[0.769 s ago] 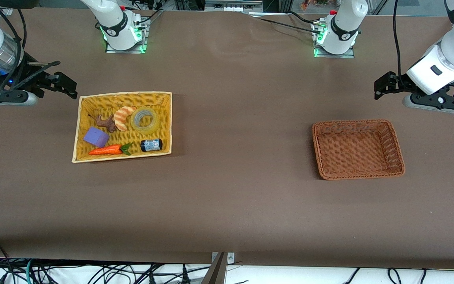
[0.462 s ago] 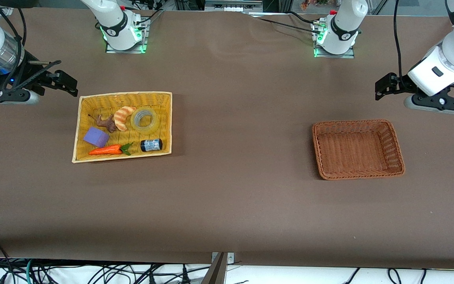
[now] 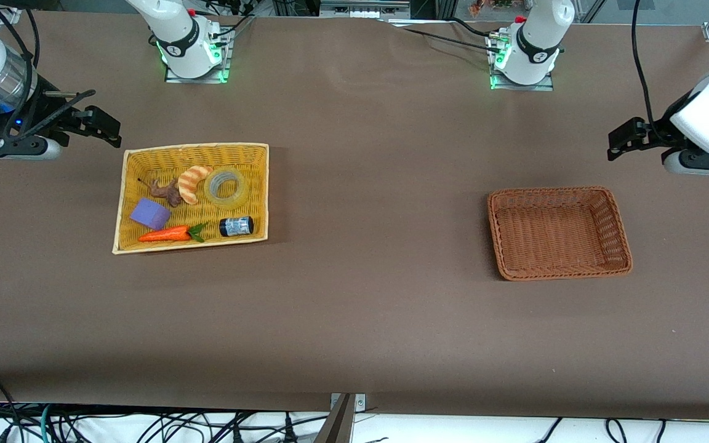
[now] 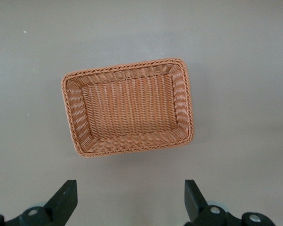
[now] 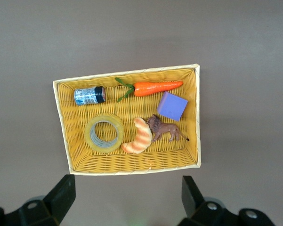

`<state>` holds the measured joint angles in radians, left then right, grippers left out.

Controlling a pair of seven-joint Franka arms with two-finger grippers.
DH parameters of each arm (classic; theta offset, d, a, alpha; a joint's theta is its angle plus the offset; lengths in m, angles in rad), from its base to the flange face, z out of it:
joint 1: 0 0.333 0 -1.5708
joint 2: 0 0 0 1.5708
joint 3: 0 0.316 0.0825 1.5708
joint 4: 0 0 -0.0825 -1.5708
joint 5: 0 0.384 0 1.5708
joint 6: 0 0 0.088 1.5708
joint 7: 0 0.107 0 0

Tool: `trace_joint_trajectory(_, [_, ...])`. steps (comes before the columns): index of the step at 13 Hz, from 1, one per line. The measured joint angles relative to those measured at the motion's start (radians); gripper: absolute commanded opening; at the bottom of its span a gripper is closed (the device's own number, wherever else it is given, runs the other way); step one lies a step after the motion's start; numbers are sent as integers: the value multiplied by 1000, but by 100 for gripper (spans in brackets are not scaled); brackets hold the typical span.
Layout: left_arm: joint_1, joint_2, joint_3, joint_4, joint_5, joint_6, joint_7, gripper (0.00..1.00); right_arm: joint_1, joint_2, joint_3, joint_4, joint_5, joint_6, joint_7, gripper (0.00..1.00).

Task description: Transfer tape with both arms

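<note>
Yellowish tape (image 3: 226, 187) lies in the yellow basket (image 3: 256, 184). Right gripper (image 5: 127, 200) hangs over it, left gripper (image 4: 131, 202) over the brown basket (image 4: 188, 108); both jaws released.

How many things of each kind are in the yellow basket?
Tape roll: 1
Croissant: 1
Toy lion: 1
Purple block: 1
Carrot: 1
Small black jar: 1
Total: 6

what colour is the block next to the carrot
Purple; the right wrist view shows it best.
</note>
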<state>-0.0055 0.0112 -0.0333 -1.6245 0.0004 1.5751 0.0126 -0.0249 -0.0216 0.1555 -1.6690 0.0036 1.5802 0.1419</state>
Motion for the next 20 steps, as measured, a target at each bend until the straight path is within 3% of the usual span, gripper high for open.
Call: trace_joint_trajectory(20, [5,4,-4,4,0,-8,0,100,0,-8,0,0,0,-7,-42,100])
